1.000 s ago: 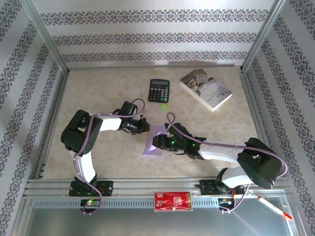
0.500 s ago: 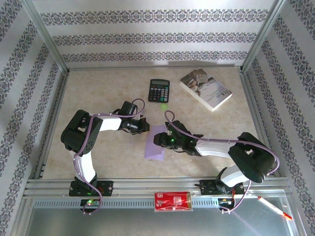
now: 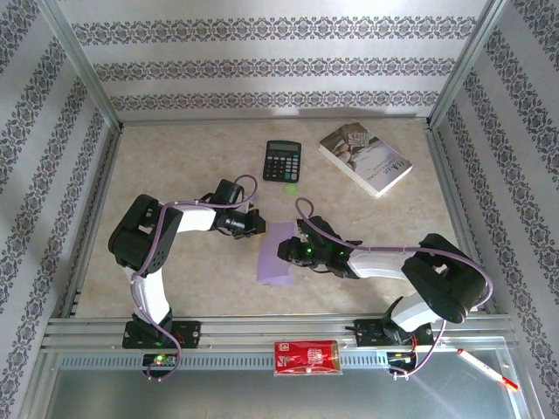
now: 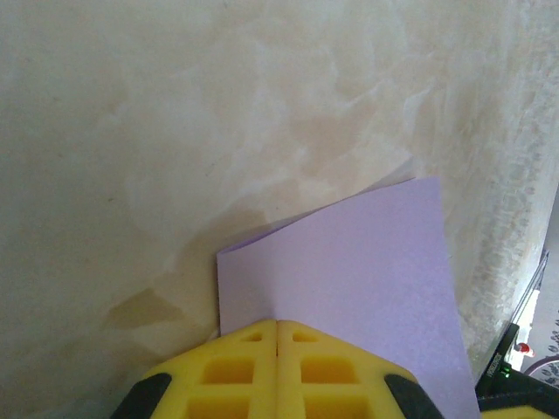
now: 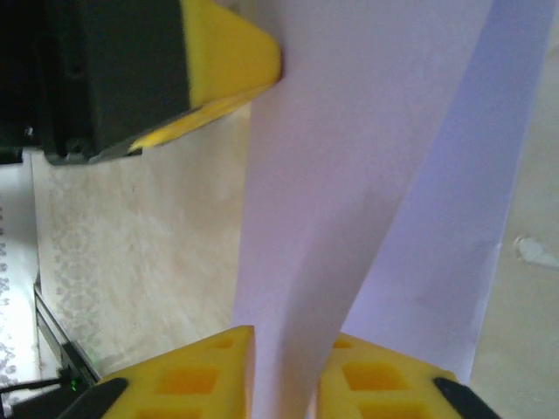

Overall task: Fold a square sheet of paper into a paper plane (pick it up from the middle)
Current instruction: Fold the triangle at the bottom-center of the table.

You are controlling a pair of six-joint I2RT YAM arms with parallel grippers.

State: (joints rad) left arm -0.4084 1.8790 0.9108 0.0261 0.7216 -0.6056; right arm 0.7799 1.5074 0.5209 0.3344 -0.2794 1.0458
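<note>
Near the worktop's [image 3: 175, 157] near edge, only your left hand holds the square sheet of paper [image 3: 274, 255]: left hand [image 3: 258, 225] clamped, right hand [image 3: 284, 253] narrow; the sheet has flattened, fold progressing.

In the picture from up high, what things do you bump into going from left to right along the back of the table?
Calculator → small green disc → white-covered book.
</note>
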